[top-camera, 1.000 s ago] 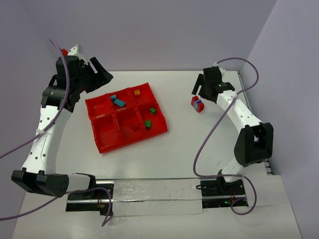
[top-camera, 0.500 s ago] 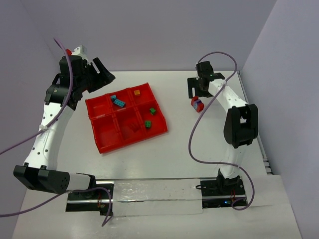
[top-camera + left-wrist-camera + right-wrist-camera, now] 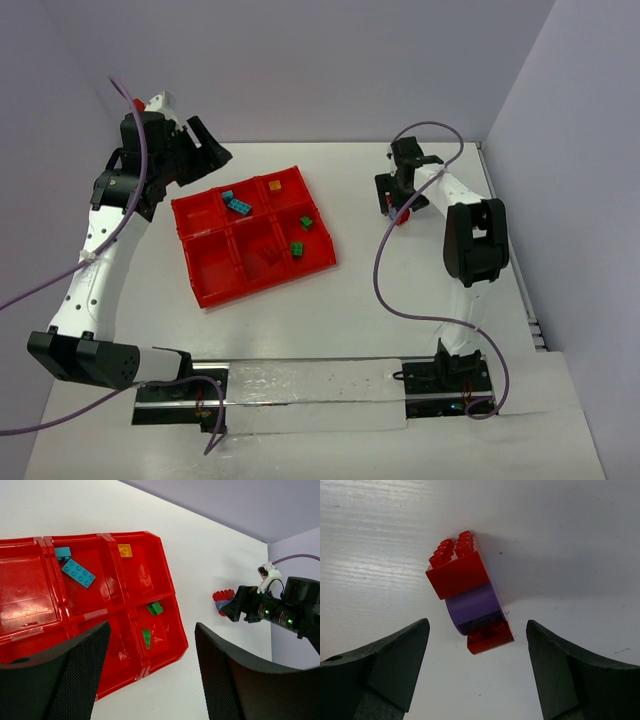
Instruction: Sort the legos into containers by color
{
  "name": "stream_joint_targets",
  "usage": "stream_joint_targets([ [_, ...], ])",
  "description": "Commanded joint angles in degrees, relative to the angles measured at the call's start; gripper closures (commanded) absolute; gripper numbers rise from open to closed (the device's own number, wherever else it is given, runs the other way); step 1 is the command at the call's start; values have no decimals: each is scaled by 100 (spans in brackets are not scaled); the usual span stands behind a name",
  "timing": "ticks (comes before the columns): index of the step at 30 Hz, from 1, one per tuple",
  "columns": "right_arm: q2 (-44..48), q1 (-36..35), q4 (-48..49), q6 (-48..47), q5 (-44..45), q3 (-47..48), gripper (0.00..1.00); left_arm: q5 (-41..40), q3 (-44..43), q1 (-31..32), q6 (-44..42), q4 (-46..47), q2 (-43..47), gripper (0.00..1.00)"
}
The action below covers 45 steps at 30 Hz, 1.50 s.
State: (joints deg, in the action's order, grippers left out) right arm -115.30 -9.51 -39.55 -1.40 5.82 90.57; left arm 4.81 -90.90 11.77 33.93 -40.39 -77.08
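Legos on the board: two teal bricks (image 3: 238,205), one long and one small, lie close together in the upper middle compartment of the red tray (image 3: 205,218). An orange-yellow brick (image 3: 274,185) sits alone in the upper right compartment, and two green bricks (image 3: 297,249) lie a little apart in the lower right one. Something dark shows in the lower middle compartment from above, too faint to name. Now to the right of centre in the top view, well apart from the tray, where a small stack (image 3: 470,592) rests on the white table (image 3: 330,320). It has a red brick with its studs showing at the upper end, a purple piece in the middle and a second red brick at the lower end. Down over it comes the right gripper (image 3: 477,625), fingers (image 3: 395,660) spread wide on either side. Bare table shows between each finger and the bricks, so there is no contact and nothing is pinched. From above, the wrist covers most of the stack and only a sliver of red peeks out. Meanwhile the left gripper (image 3: 151,627) hangs at the upper left of the top view, just beyond the tray's upper left corner. Its fingers are parted too, with nothing between them. Its own camera looks down across the tray and catches the stack at the right of its frame, with the other arm's dark fingers just beside it.
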Motion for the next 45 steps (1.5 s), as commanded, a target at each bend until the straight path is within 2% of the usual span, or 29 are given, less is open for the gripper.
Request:
stream_joint_targets([
  [1,5,78,371,96,-148,-226,16,151,63,-34,-50,276,17,24],
  [4,-17,88,454,107,-122,-334,30,200,120,-26,-45,370,67,24],
  [7,0,90,565,131,-97,-372,39,151,70,-27,-53,294,26,24],
  [13,151,86,727,131,-116,-401,68,135,32,-31,-53,282,23,24],
  [15,245,90,773,323,-116,-453,83,135,20,-34,-53,277,17,24],
  [16,285,90,797,341,-132,-485,84,143,20,-34,-53,277,9,24],
  [21,846,59,832,629,-569,-703,91,253,15,-32,-45,316,-48,24],
  [25,1728,33,967,904,-1918,-963,93,889,60,-26,-203,569,-79,24],
  [28,2439,-192,971,1031,-3179,-1012,94,1892,445,-34,-533,1206,104,24],
  [30,2716,-444,945,1049,-3634,-941,94,2421,610,-26,-679,1478,163,24],
  [33,3166,-722,1227,1313,-4732,-991,96,3987,945,-26,-711,2343,217,24],
  [35,3346,-896,1513,1504,-5282,-1114,97,4711,1105,-34,-590,2679,92,24],
  [39,3511,-1224,1498,1415,-5992,-1126,97,6038,1368,-31,-393,3327,25,22],
  [42,3565,-1410,1370,1266,-6240,-1121,97,6592,1574,-15,-280,3739,88,21],
  [45,3539,-1523,1203,1134,-6316,-1010,97,6797,1617,21,-261,3809,94,21],
])
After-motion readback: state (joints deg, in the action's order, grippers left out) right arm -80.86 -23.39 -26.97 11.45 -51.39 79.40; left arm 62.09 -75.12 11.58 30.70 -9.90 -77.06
